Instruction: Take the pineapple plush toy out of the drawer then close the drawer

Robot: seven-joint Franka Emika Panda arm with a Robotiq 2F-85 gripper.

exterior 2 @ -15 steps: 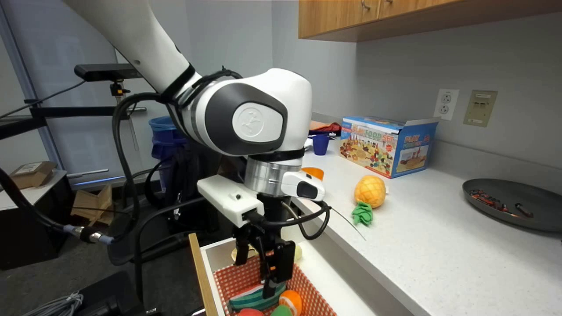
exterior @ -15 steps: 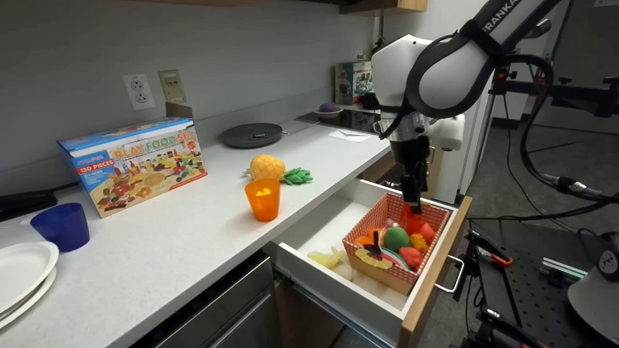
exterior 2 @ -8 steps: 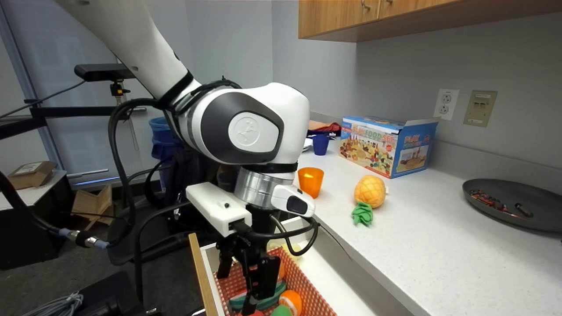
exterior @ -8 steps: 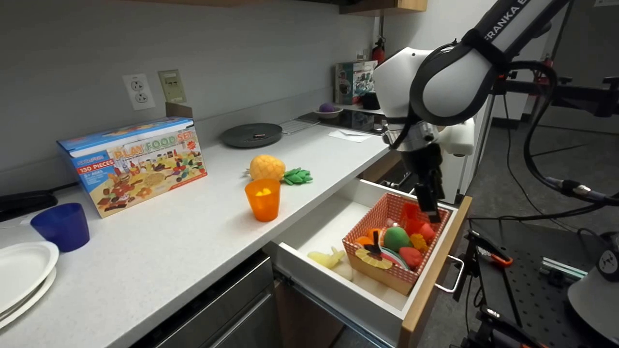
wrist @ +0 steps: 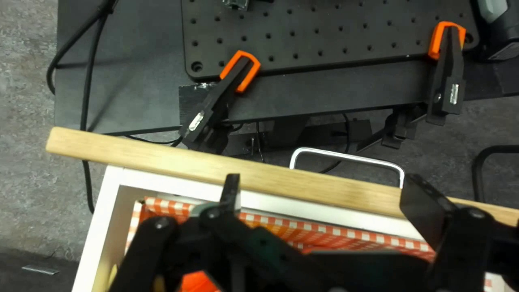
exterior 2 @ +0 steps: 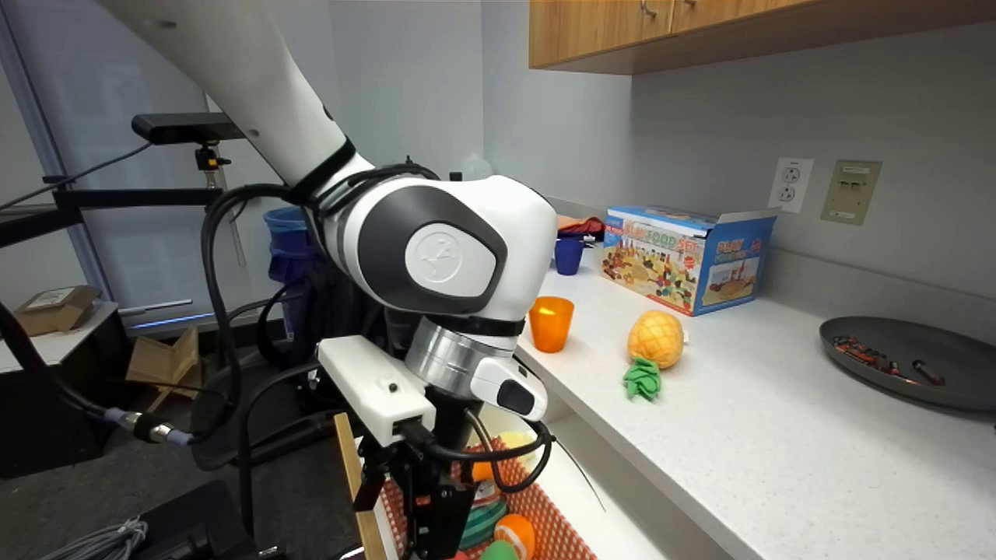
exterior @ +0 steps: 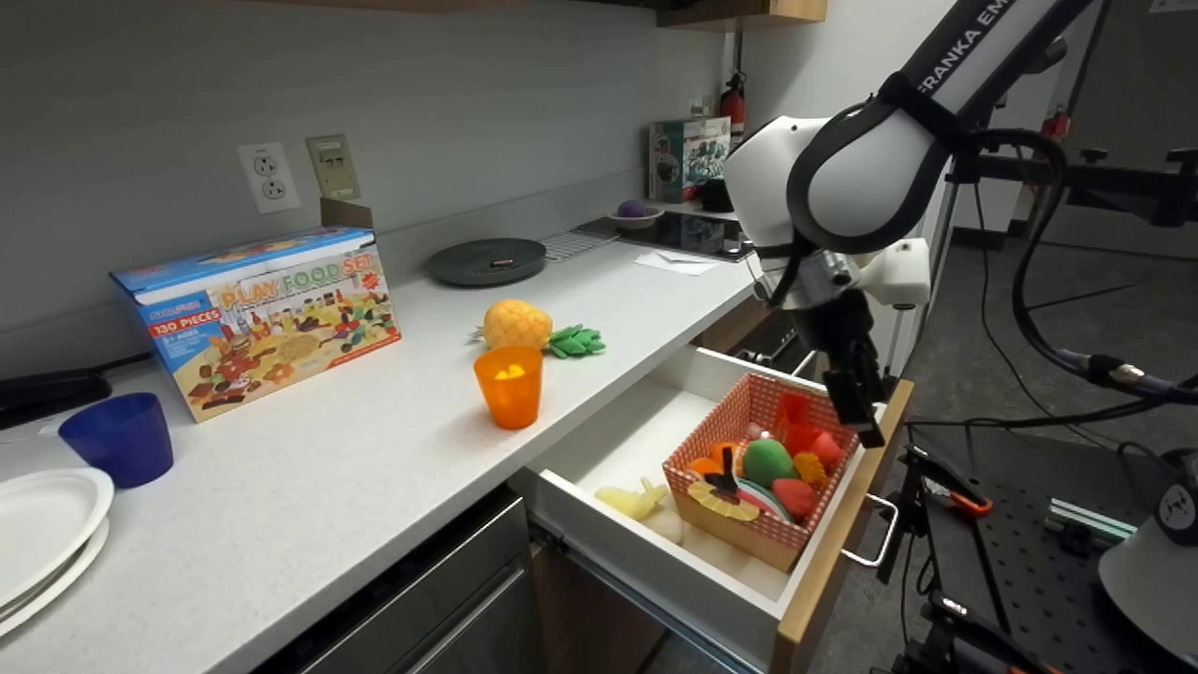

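Note:
The pineapple plush toy (exterior: 517, 326) lies on its side on the countertop behind the orange cup; it also shows in an exterior view (exterior 2: 656, 340). It is out of the wrist view. The drawer (exterior: 828, 562) stands pulled out, its wood front edge crossing the wrist view (wrist: 178, 162). Its metal bar handle (exterior: 884, 543) sticks out from the front, and shows in the wrist view (wrist: 348, 155). My gripper (wrist: 324, 184) is open and empty, tilted, with its fingertips over the drawer's front edge. It shows in both exterior views (exterior: 870, 435) (exterior 2: 395, 523).
A red-checked basket (exterior: 725, 535) of toy fruits sits in the drawer, with yellow toys beside it. On the counter stand the orange cup (exterior: 512, 388), a play food box (exterior: 271, 323) and a dark pan (exterior: 487, 262). A black platform with clamps (wrist: 239, 69) lies beyond the drawer front.
My gripper has moved from above the basket outward to the drawer's front edge, lower and more tilted. The pineapple toy and the drawer have not moved.

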